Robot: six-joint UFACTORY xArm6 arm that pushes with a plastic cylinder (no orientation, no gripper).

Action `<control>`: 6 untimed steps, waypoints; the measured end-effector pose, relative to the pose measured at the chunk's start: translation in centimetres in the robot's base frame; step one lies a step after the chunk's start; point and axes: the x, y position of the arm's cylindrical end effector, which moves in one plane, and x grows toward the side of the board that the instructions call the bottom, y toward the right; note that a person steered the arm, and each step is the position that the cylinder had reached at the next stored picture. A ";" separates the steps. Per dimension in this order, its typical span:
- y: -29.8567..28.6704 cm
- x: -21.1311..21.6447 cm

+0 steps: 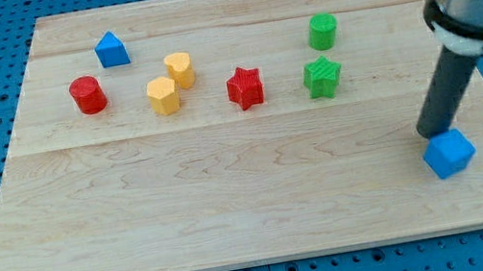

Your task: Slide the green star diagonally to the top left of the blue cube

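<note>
The green star [322,77] lies on the wooden board [235,214] in the upper right part. The blue cube [449,153] sits near the board's right edge, lower down, to the star's lower right. My tip [430,133] rests on the board right at the cube's upper left corner, touching or nearly touching it. The dark rod rises from there toward the view's upper right. The star is well apart from my tip, up and to the left.
A green cylinder [323,31] stands just above the star. A red star [245,87] lies to its left. Further left are a yellow heart [178,69], a yellow hexagon [162,95], a red cylinder [87,95] and a blue triangular block [111,50].
</note>
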 end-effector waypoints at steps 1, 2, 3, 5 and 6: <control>0.4 0.1; 2.9 -3.2; 3.2 -9.3; -4.1 -15.1; -9.7 -15.1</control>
